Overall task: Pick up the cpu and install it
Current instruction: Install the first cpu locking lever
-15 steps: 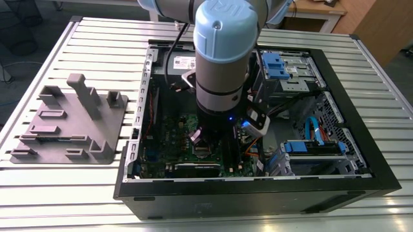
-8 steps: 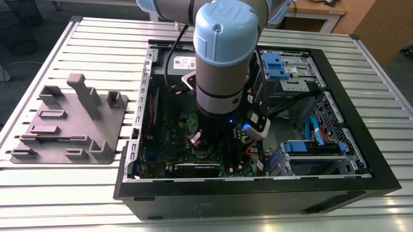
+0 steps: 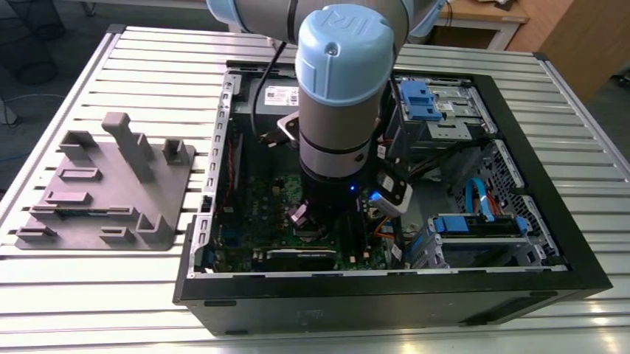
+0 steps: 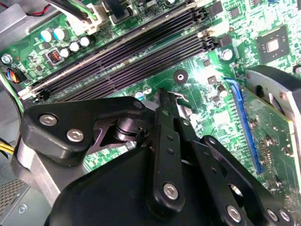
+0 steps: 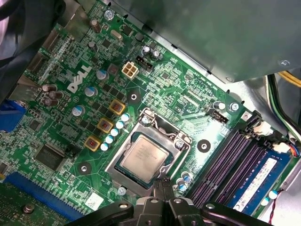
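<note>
My arm point(image 3: 340, 96) fills the upper middle of the exterior view, reaching down into the open computer case point(image 3: 394, 295) that lies on the slatted metal surface point(image 3: 99, 295); at the exterior view's left, on that same surface and well apart from the case, stands the grey plastic tray point(image 3: 108, 192) with its upright posts; inside the case the green motherboard point(image 5: 178, 89) spreads across the first wrist view, with the dark memory slots point(image 5: 235, 160) at its lower right and a blue expansion slot point(image 5: 37, 193) at its lower left; in the second wrist view the same long dark slots point(image 4: 141, 52) run across the upper half of the frame; the silver socket frame point(image 5: 136, 129) sits near the middle of the first wrist view, and the cpu point(image 5: 143, 157) lies flat inside it, its pale metal top facing up, level with the frame around it; my gripper point(image 5: 162, 186) hangs at the bottom centre of the first wrist view, just beside the lower edge of the socket; its dark fingertips point(image 5: 165, 182) are drawn close together with hardly any gap and nothing between them; in the second wrist view the gripper point(image 4: 164, 101) shows the same way, narrow tips nearly meeting above the board, holding nothing.
</note>
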Motion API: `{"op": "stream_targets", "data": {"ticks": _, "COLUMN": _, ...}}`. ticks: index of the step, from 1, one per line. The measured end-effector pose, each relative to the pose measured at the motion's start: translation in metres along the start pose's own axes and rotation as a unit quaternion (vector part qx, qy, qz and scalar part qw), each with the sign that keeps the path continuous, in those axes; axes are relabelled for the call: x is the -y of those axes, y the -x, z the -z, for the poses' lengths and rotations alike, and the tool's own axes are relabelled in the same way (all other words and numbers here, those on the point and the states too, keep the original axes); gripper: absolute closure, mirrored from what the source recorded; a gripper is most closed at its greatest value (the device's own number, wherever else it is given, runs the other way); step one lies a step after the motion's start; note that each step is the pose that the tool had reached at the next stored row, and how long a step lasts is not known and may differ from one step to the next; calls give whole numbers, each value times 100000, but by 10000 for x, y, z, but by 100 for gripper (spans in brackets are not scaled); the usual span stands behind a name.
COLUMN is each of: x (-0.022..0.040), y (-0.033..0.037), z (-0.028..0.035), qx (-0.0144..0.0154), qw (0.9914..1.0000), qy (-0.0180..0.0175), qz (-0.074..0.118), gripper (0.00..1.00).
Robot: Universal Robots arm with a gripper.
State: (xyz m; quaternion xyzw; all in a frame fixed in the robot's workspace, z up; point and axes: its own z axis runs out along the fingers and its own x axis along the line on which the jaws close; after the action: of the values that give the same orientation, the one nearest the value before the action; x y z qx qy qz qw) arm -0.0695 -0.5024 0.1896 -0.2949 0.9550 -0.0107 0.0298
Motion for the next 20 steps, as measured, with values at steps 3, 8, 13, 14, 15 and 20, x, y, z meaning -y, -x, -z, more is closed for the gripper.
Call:
{"op": "stream_targets", "data": {"ticks": 3, "x": 6, "y": 6, "z": -14, "qx": 22, "qw": 100000, "qy": 9, "qz": -4, "gripper": 89}}
{"op": "stream_targets", "data": {"ticks": 8, "x": 17, "y": 23, "z": -26, "qx": 43, "qw": 100000, "qy": 6, "qz": 3, "gripper": 89}}
{"op": "stream_targets", "data": {"ticks": 13, "x": 41, "y": 9, "z": -28, "qx": 48, "qw": 100000, "qy": 20, "qz": 7, "gripper": 89}}
{"op": "stream_targets", "data": {"ticks": 14, "x": 50, "y": 2, "z": -29, "qx": 55, "qw": 100000, "qy": 20, "qz": 3, "gripper": 89}}
{"op": "stream_targets", "data": {"ticks": 15, "x": 59, "y": -4, "z": -30, "qx": 66, "qw": 100000, "qy": 32, "qz": -3, "gripper": 89}}
{"op": "stream_targets", "data": {"ticks": 20, "x": 84, "y": -22, "z": -27, "qx": -18, "qw": 100000, "qy": -11, "qz": -3, "gripper": 89}}
